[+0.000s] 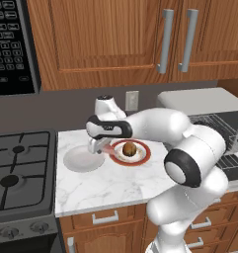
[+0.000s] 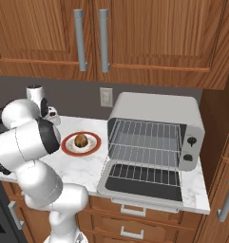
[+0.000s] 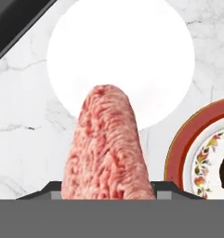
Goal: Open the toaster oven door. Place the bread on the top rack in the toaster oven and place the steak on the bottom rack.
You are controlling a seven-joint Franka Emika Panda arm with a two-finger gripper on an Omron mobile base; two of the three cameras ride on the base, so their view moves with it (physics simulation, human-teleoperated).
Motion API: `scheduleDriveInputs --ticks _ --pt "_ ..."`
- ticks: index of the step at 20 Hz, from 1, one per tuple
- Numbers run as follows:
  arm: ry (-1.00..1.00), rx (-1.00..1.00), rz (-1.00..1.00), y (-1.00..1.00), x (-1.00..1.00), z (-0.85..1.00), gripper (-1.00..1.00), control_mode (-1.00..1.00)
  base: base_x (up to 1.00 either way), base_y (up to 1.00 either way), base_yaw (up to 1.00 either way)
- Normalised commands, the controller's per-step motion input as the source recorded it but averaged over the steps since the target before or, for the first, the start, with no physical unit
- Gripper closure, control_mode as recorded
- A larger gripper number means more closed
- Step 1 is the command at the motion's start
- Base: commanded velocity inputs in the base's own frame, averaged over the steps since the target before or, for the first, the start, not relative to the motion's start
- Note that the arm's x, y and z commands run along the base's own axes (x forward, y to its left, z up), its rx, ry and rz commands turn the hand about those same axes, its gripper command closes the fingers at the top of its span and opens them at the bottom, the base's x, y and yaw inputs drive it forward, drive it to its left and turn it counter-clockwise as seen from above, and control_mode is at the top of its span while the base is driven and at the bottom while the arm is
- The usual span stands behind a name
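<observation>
Gripper pinches the steak tight above the white plate, clear for the oven.

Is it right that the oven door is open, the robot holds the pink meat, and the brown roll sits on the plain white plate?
Not quite. The bread sits on the red-rimmed plate, not the plain white plate, as the left base view shows. The toaster oven door is open, and the gripper holds the steak.
</observation>
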Motion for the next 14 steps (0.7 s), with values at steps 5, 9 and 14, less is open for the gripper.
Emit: scheduleDriveInputs --ticks 5,9,14 --pt "0.03 0.01 0.0 -0.6 -0.29 0.48 1.0 -1.0 0.0 0.0 0.0" --pt "0.0 0.02 0.0 -0.78 -0.58 0.29 1.0 -1.0 0.0 0.0 0.0" --pt "0.0 0.0 0.0 -0.71 -0.46 0.0 1.0 -1.0 0.0 0.0 0.0"
